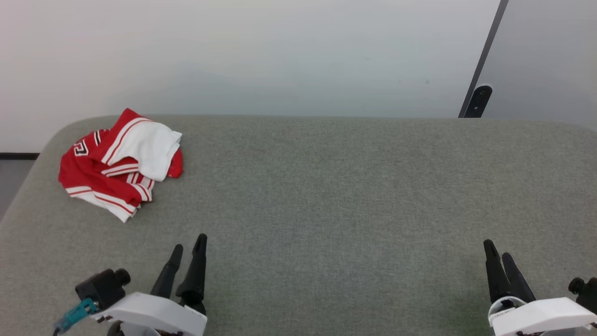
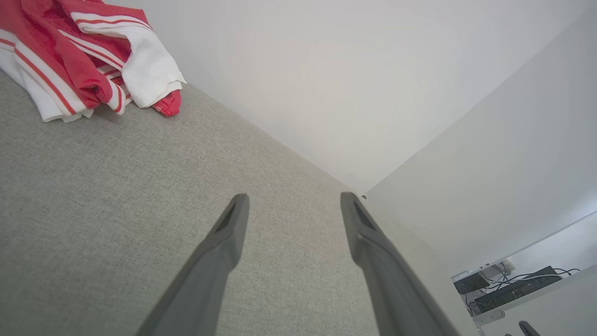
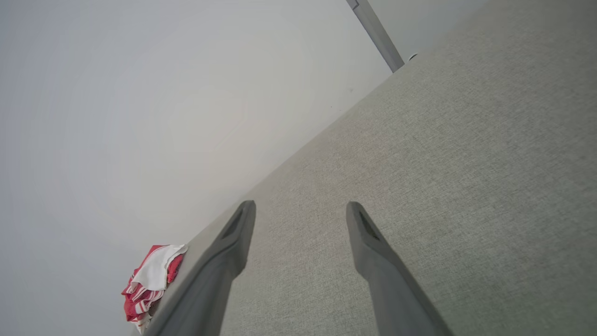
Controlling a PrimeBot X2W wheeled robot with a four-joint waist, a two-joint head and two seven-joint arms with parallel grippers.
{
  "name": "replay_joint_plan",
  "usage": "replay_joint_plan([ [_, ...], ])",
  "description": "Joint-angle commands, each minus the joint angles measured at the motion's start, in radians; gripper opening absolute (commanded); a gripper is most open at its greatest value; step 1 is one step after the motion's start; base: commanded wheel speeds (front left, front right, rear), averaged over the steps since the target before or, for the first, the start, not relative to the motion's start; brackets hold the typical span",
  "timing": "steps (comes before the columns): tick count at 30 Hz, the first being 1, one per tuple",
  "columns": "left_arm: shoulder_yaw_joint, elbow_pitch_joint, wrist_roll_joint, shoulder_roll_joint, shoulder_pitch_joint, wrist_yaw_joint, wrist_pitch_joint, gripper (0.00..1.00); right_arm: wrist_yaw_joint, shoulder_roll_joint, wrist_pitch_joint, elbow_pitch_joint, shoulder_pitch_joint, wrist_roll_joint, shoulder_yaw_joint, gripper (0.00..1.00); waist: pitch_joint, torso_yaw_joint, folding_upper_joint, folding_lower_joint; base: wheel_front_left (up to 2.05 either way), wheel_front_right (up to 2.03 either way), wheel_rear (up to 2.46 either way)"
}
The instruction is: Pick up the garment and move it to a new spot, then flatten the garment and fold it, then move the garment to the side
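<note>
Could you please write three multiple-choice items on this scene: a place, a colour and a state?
1. Where on the grey table does the garment lie?
A. far left corner
B. centre
C. near right edge
2. Which colours does it mostly show?
A. blue and yellow
B. red and white
C. green and black
3. What state is it in?
A. spread flat
B. bunched in a heap
C. held up in the air
Answers: 1 A, the head view shows it there; 2 B, red body, white sleeve; 3 B, its folds pile up, clear of the open left gripper and right gripper.
</note>
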State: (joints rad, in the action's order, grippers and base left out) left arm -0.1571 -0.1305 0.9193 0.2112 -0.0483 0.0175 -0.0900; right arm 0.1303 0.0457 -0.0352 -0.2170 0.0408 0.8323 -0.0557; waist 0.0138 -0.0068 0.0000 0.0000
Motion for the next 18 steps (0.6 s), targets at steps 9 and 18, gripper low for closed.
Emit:
replay_joint_plan([
  [9, 0.019, 0.065, -0.173, 0.016, 0.04, 0.015, -0.035, 1.0, 0.001, 0.004, -0.006, 0.035, -0.019, -0.14, -0.043, 1.0, 0.013, -0.004, 0.0, 0.0, 0.0, 0.0, 0.0],
  [18, 0.039, 0.106, -0.311, -0.004, 0.065, 0.04, -0.06, 1.0, 0.001, 0.005, -0.025, 0.053, -0.03, -0.24, -0.055, 1.0, 0.017, -0.01, 0.0, 0.0, 0.0, 0.0, 0.0],
])
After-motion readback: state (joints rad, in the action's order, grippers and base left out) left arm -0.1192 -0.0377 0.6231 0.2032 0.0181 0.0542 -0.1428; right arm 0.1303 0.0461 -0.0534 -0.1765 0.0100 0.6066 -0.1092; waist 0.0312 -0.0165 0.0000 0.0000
